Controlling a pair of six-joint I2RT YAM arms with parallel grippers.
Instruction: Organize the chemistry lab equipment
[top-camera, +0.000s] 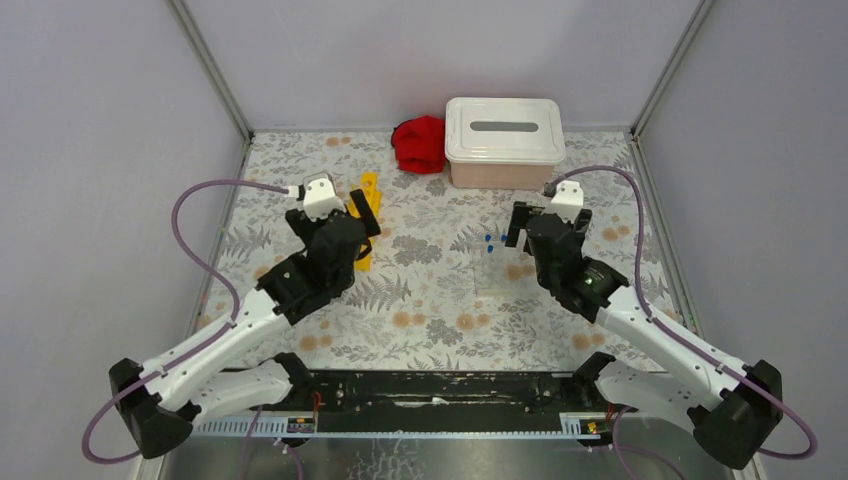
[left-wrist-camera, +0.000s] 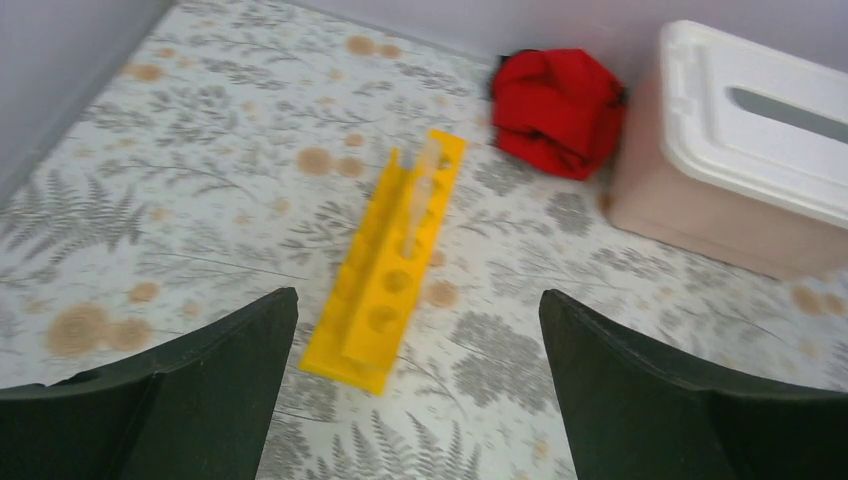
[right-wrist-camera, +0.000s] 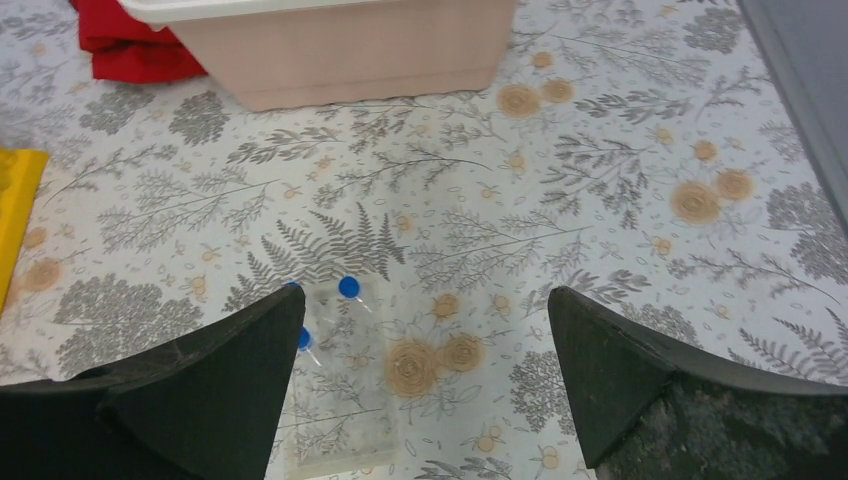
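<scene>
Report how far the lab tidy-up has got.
Done: what looks like one clear tube stands in the yellow rack. In hand: nothing; the left gripper and right gripper are both open and empty. Left: the blue-capped tubes lie on the table by the right gripper; the bin is closed.

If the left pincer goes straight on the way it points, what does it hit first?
The back wall, high over the yellow test-tube rack, as the open left pincer points nearly level. Nothing shows in front of it, though depth is unclear; the red cloth lies below.
</scene>
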